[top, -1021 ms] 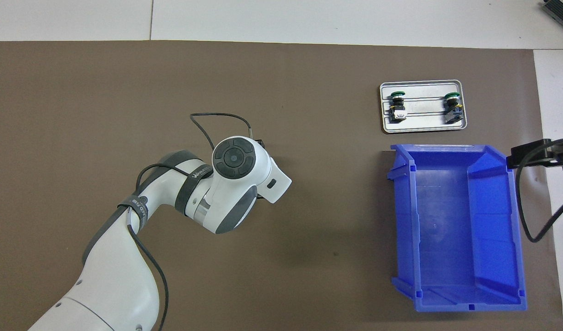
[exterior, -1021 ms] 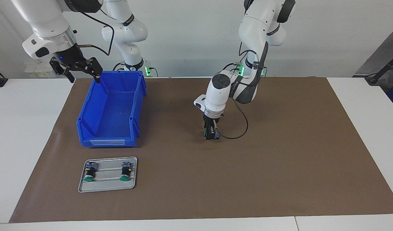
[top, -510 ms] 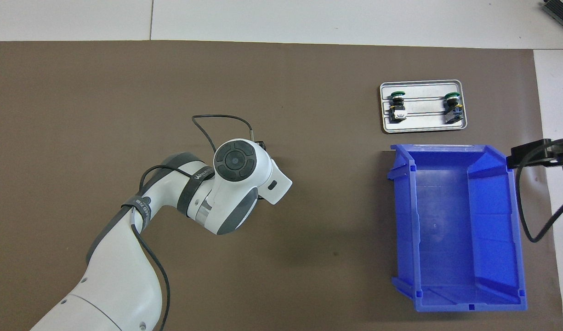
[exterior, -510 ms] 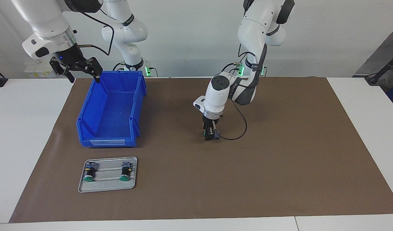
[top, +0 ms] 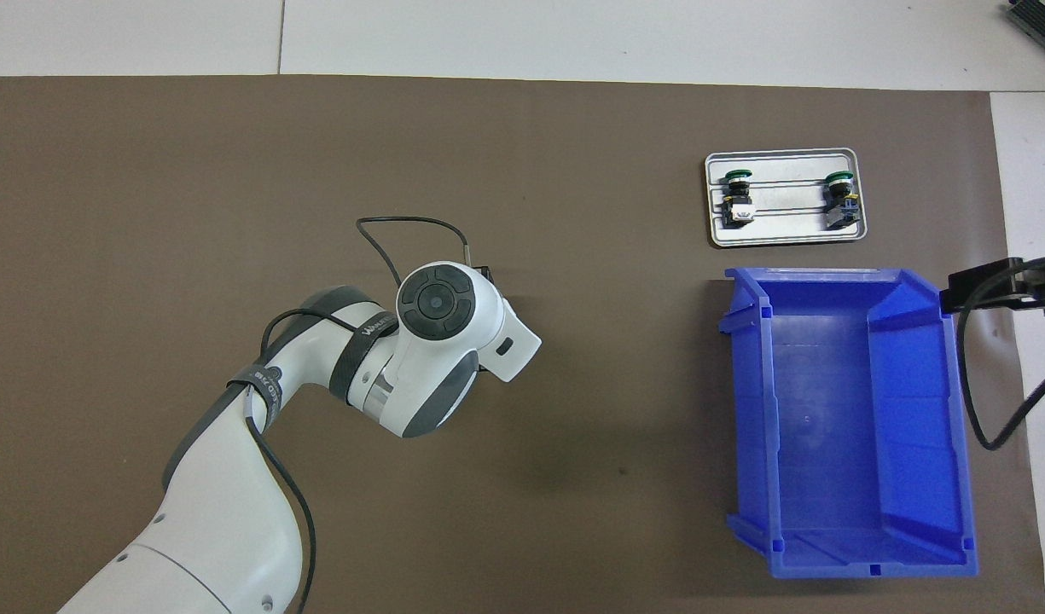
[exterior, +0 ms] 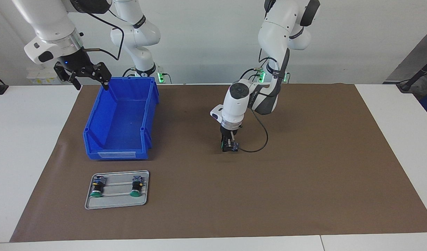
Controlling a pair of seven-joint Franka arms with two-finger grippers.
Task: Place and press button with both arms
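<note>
Facing view, left fingers (exterior: 229, 146) mid-mat (exterior: 304, 174), bin (exterior: 119, 118) well apart

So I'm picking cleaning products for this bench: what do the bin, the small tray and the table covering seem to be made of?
Blue bin: moulded plastic by the look, slightly glossy, with ribbed walls. Tray: probably metal, matt silver-grey, with a rolled rim and pressed ridges. Brown covering: looks like paper or thin matt sheet, with faint wrinkles near its edge.
</note>
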